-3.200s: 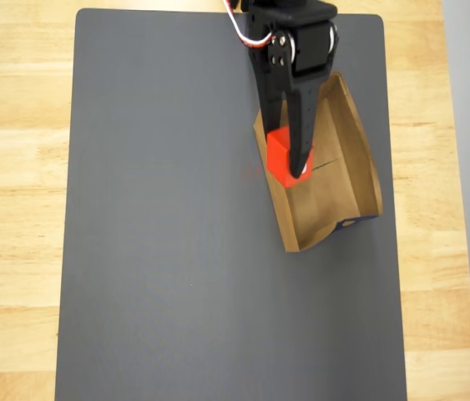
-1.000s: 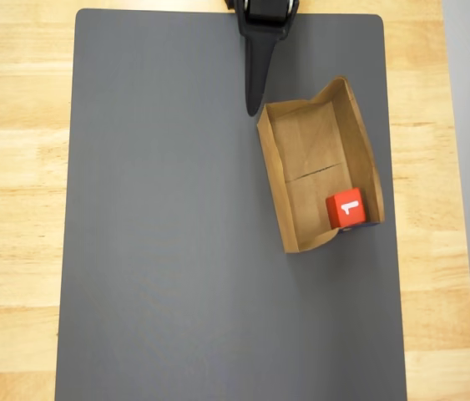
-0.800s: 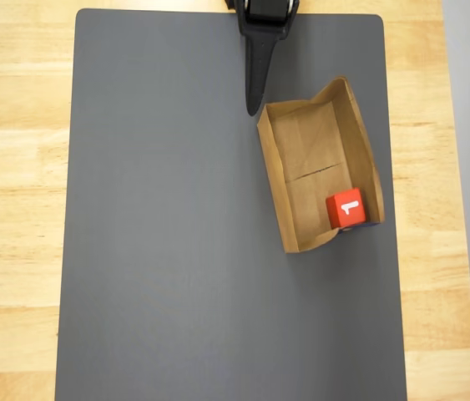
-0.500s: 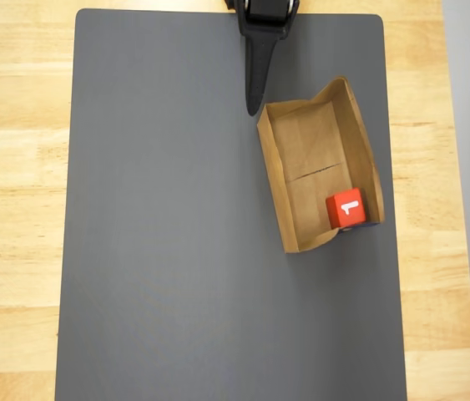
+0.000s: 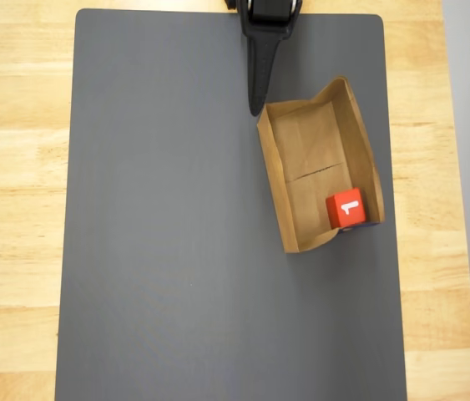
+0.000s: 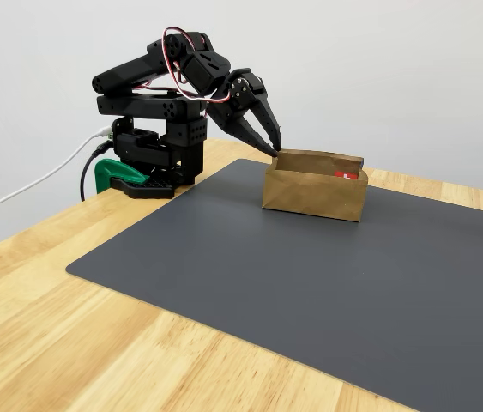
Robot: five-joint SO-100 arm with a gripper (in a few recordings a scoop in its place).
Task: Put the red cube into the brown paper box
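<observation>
bright, even, diffuse light in both views, sharp focus, soft faint shadows, no glare or blur

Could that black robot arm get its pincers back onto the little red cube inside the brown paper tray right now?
Probably yes. The small red cube sits uncovered in the open-topped brown paper box, near its far corner, and the black two-finger gripper hangs just outside it.

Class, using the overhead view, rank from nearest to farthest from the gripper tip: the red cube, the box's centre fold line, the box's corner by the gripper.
From the black gripper:
1. Brown paper box top-left corner, right beside the tip.
2. Centre fold line, mid-box.
3. Small red cube, lower-right end of the box.
</observation>
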